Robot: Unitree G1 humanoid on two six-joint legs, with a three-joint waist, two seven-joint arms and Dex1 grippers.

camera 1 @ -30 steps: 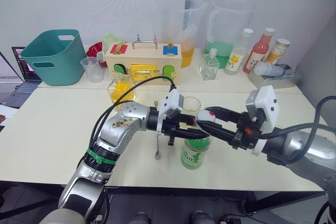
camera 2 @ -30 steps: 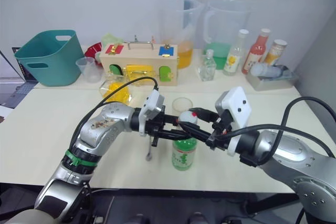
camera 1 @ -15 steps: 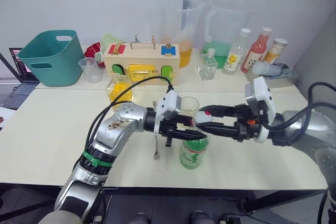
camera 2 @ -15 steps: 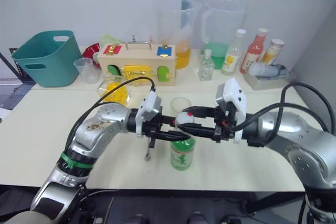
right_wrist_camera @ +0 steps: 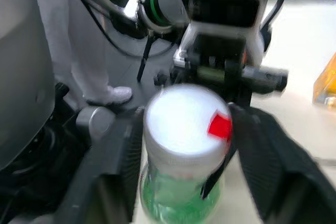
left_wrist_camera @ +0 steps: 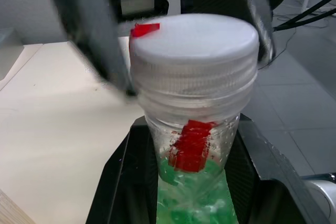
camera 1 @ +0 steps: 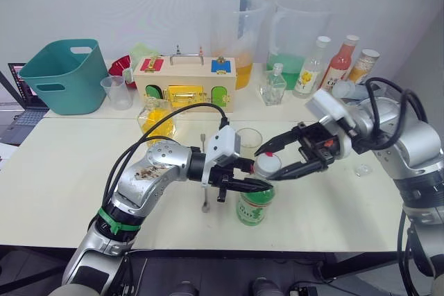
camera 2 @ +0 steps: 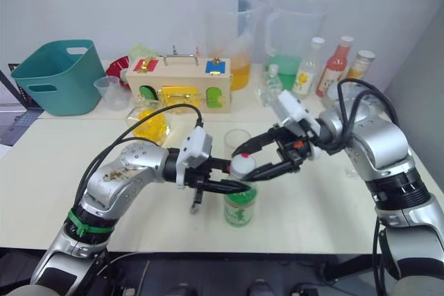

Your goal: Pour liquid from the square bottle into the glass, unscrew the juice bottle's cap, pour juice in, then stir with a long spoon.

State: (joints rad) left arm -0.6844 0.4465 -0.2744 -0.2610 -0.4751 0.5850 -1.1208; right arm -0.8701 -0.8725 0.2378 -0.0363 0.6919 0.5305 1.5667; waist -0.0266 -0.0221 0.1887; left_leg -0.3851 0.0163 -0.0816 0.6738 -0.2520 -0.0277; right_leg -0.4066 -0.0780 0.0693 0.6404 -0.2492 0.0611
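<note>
Right gripper [camera 1: 269, 161] sits at the cap [camera 1: 266, 165] with its two black fingers spread wide, one on each side of the cap and seemingly just clear of it; left gripper [camera 1: 255, 184] is closed round the neck of the juice bottle [camera 1: 252, 203] just under the cap, holding it upright on the table [camera 1: 62, 171]; the cap is still on, white with a red tab at its rim, and green juice [left_wrist_camera: 191, 203] shows below it in the left wrist view; the glass [camera 1: 249, 140] stands just behind the bottle, between the two arms; the spoon [camera 1: 206, 192] lies on the table partly hidden under the left forearm; the square bottle [camera 1: 157, 118] with yellow liquid stands further back to the left; behind it are a wooden box [camera 1: 186, 84], a teal bin [camera 1: 61, 74], a measuring cup [camera 1: 118, 91], two large jugs [camera 1: 239, 39] and a row of small bottles [camera 1: 309, 66].
</note>
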